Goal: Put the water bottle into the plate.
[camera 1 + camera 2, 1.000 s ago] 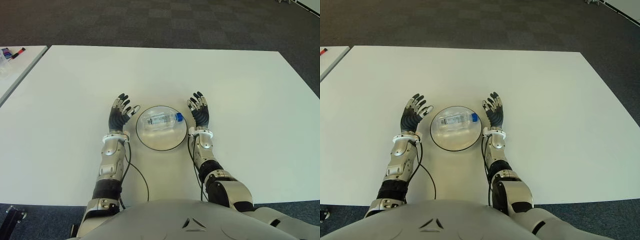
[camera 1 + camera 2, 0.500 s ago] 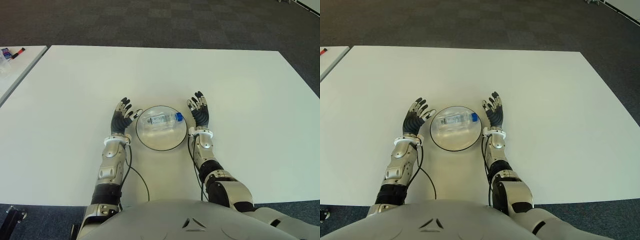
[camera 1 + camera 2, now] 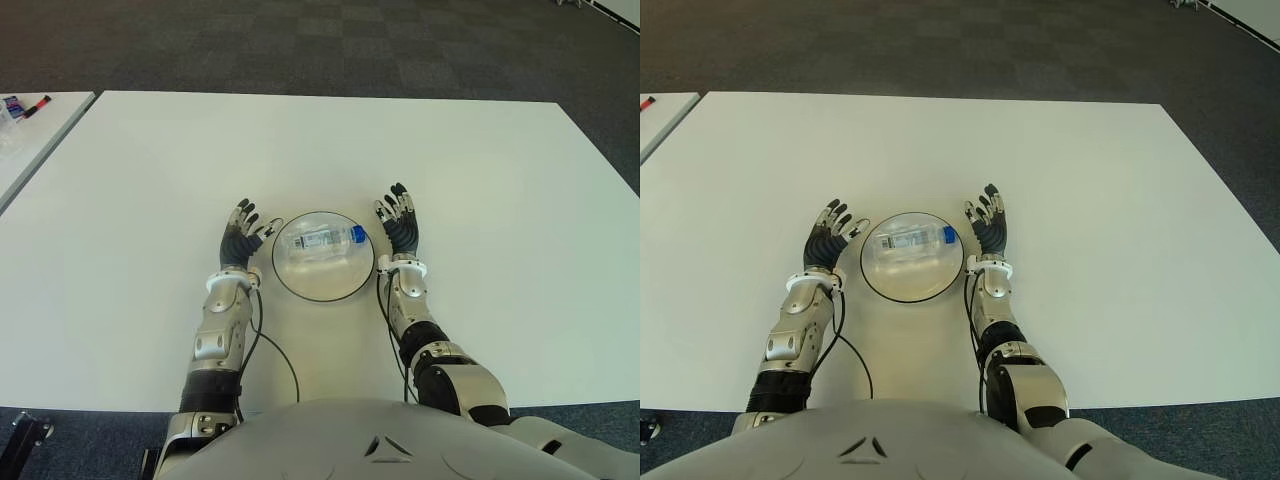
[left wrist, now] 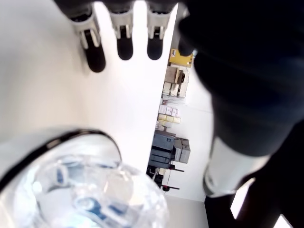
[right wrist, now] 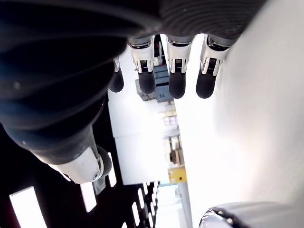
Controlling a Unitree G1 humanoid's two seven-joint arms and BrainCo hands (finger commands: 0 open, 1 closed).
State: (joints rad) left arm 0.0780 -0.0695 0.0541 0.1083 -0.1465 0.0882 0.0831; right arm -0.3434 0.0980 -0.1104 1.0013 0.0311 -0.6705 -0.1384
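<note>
A clear water bottle with a blue cap lies on its side inside the round, dark-rimmed plate in the middle of the white table. My left hand sits just left of the plate's rim, fingers spread and holding nothing. On the other side of the plate is my right hand, also open and empty, fingers stretched away from me. In the left wrist view the plate and the bottle show close by, at the lower left.
The white table spreads wide around the plate. A second table at the far left carries a marker and small items. Dark carpet lies beyond the far edge.
My left hand has barely moved beside the plate. The bottle, plate and right hand stay where they were.
</note>
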